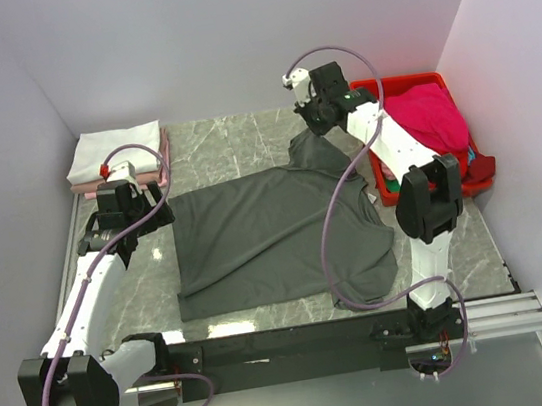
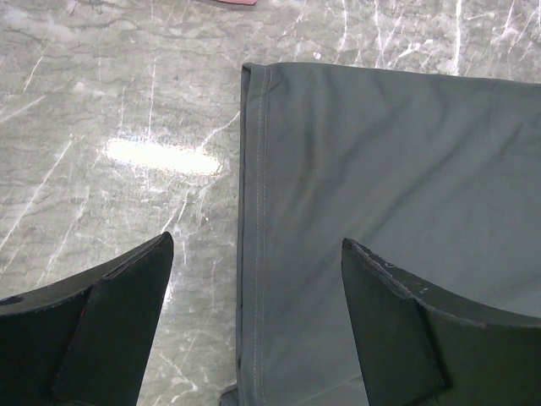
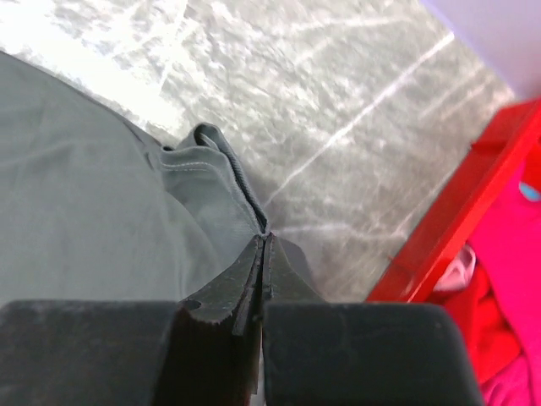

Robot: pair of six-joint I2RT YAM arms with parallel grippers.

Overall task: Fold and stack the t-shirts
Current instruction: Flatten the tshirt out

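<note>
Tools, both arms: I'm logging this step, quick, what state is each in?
Left tool: open, holding nothing, above the charcoal t-shirt.
Right tool: shut on the charcoal t-shirt's edge.

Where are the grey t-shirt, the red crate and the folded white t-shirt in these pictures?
grey t-shirt (image 1: 266, 239), overhead view, middle of its body.
red crate (image 1: 400, 81), overhead view, far rim.
folded white t-shirt (image 1: 121, 143), overhead view, top face.

Left wrist view: charcoal tee (image 2: 380, 211) runs off frame at 3 and 6 o'clock, pink tee (image 2: 226, 2) is only a sliver at 12. Top view: right arm (image 1: 395, 150) covers the red crate's (image 1: 400, 79) 9 o'clock wall. The piled tees (image 1: 435, 114) inside can't be counted.
</note>
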